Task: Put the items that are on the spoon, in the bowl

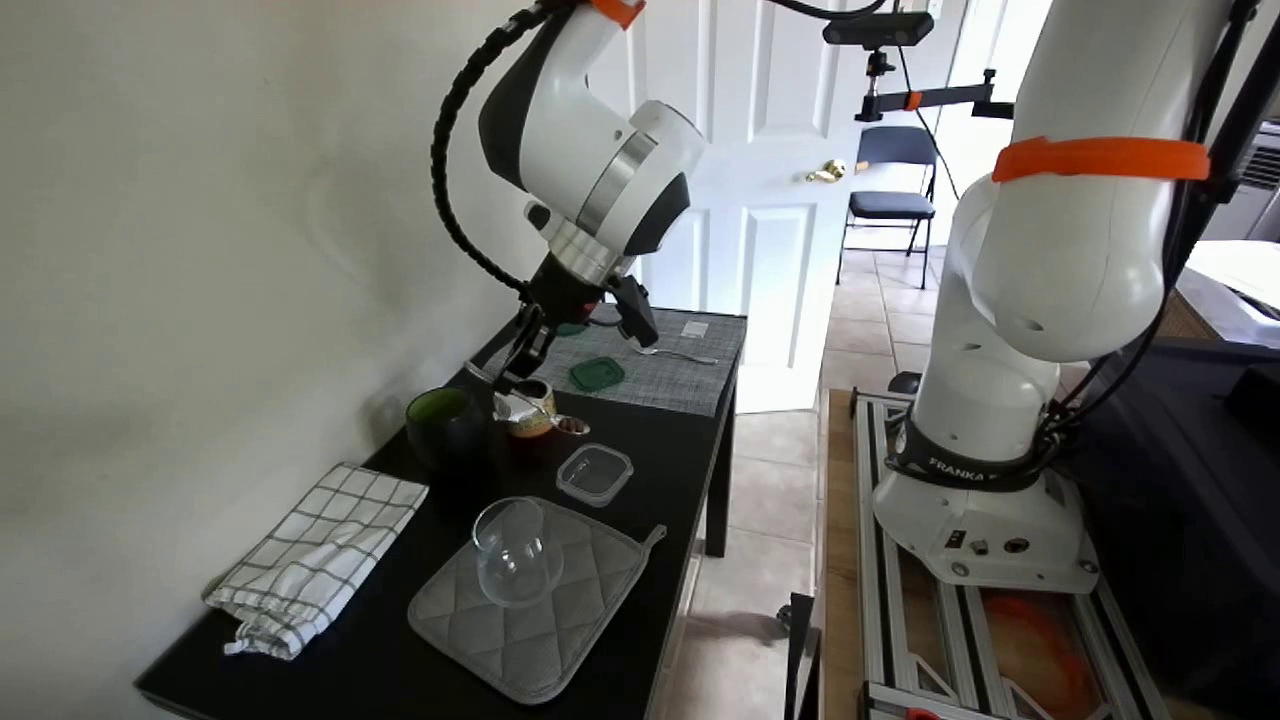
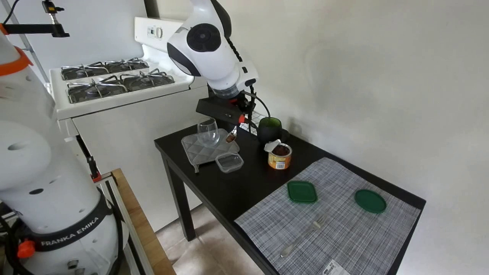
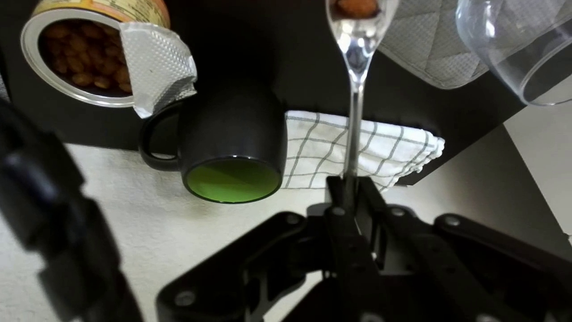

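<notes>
My gripper (image 3: 350, 184) is shut on the handle of a metal spoon (image 3: 355, 112), gripping it near the end. Reddish-brown beans (image 3: 356, 7) lie in the spoon's hollow, partly cut off at the top of the wrist view. In both exterior views the spoon is held in the air over the black table, and its load of beans (image 2: 231, 137) shows as a brown patch. In an exterior view the gripper (image 1: 504, 382) hangs near the wall, close to the mug and can. The bowl is the clear plastic container on the table.
An opened can of beans (image 2: 280, 156) and a dark mug (image 3: 232, 129), green inside, stand near the spoon. The clear plastic container (image 2: 229, 162), a grey potholder (image 1: 600, 620) bearing a clear glass (image 1: 517, 570), and a checked towel (image 1: 320, 550) share the table. The wall stands close behind.
</notes>
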Controlling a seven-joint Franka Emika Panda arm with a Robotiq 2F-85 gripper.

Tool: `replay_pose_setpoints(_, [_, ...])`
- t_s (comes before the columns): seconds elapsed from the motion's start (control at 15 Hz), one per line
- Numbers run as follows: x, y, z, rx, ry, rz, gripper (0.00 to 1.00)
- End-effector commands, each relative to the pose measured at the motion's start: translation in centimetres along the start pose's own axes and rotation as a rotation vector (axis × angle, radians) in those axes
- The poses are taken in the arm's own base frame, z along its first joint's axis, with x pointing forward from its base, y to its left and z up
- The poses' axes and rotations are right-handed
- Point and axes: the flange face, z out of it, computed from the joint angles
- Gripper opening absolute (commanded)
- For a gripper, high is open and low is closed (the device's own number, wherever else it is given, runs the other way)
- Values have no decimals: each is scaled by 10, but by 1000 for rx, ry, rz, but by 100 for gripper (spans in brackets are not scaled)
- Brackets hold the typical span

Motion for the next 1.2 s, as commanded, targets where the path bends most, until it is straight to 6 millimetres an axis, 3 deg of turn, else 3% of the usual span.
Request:
replay_pose_setpoints(0.0, [-6,3,-1,17,40,-13,3])
replay_pose_setpoints(0.47, [-19,8,3,34,49,-19,3])
replay_pose_setpoints(0.53, [-11,7,1,20,43,-27,11])
replay_pose_setpoints(1.13, [-15,9,3,21,34,-22,11])
